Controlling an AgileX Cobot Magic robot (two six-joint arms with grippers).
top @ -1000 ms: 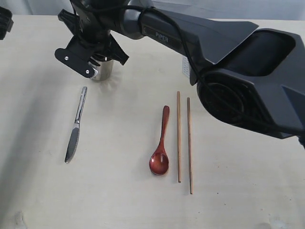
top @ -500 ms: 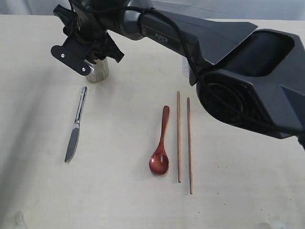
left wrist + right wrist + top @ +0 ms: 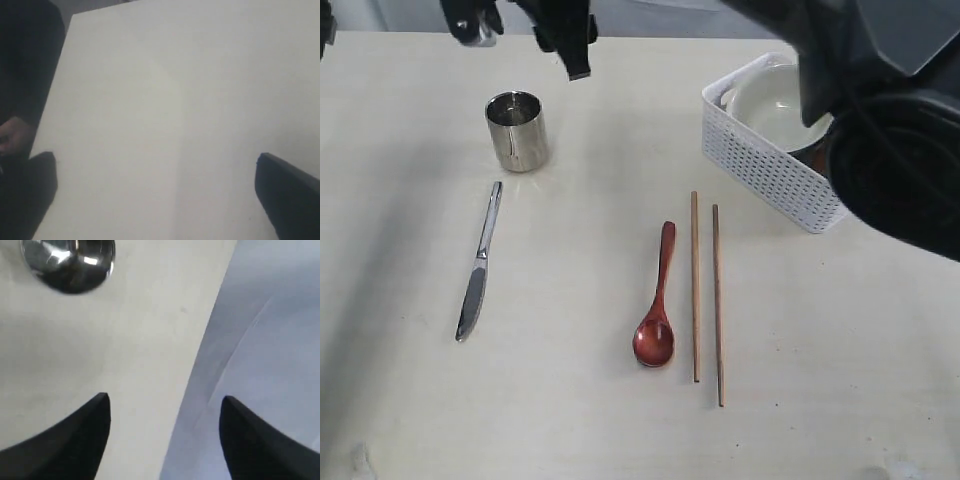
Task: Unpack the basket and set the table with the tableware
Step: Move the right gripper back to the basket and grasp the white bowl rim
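On the pale wood-grain surface [image 3: 840, 330], a steel cup [image 3: 516, 130] stands upright at the far left, mouth up. Just nearer lies a steel knife [image 3: 480, 262]. Its long axis runs near to far at a slight slant, with the blade toward the near edge and the handle toward the cup. At the middle, a red-brown wooden spoon [image 3: 656, 300] lies much the same way, bowl end nearest and handle pointing away. Just right of it, two wooden chopsticks [image 3: 695, 285] lie parallel and slightly apart. A white lattice basket [image 3: 770, 165] sits angled at the far right with a cream bowl [image 3: 770, 100] inside.

From where I stand, the right arm [image 3: 890, 130] bulks dark over the basket's right end. The right arm's fingers [image 3: 575, 45] hang at the far left, above and beyond the cup and clear of it. They are spread, pinching nothing. The left arm's fingers [image 3: 287, 200] are also spread wide over bare surface, holding nothing.
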